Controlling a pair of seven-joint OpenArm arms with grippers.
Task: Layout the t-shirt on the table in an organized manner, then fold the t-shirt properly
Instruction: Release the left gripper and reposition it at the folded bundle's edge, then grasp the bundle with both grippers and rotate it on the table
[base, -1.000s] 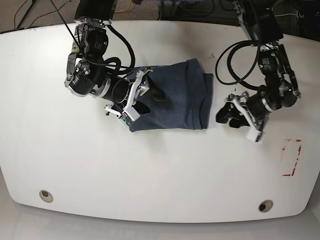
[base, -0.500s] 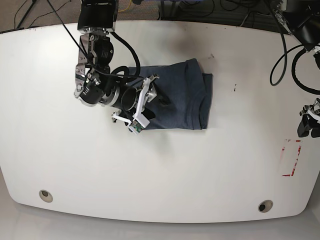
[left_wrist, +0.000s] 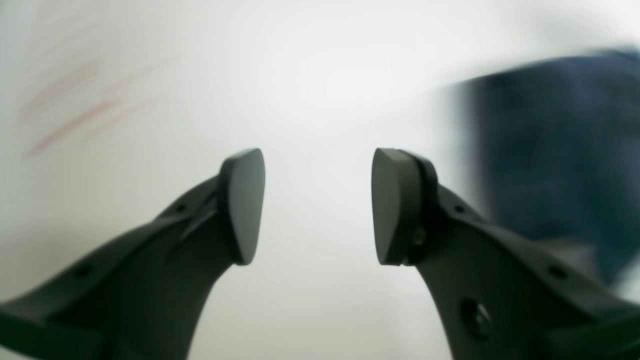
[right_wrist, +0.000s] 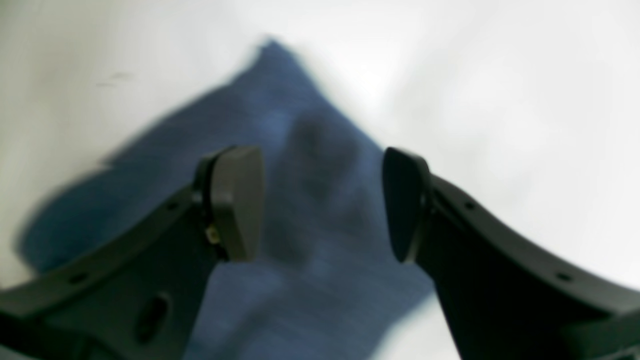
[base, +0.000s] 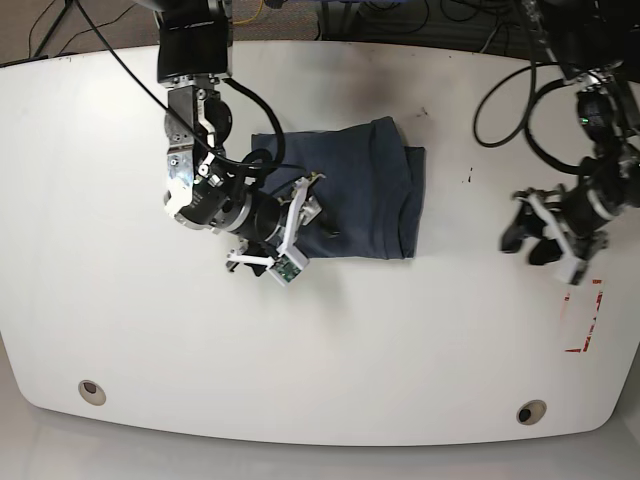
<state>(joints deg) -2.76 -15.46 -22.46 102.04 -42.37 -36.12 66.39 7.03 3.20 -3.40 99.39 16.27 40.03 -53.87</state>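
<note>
Though shirt (base: 355, 190) lies folded compact on table (base: 320, 350), edges uneven; tidying possibly left. Right gripper (right_wrist: 320, 205) agape over cloth, empty; left gripper (left_wrist: 317, 205) agape, empty.

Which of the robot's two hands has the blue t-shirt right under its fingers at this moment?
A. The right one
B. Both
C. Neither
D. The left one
A. In the right wrist view the right gripper has its fingers spread with the t-shirt showing between them, while the left gripper hangs over the bare table, with the shirt off to one side.
</note>
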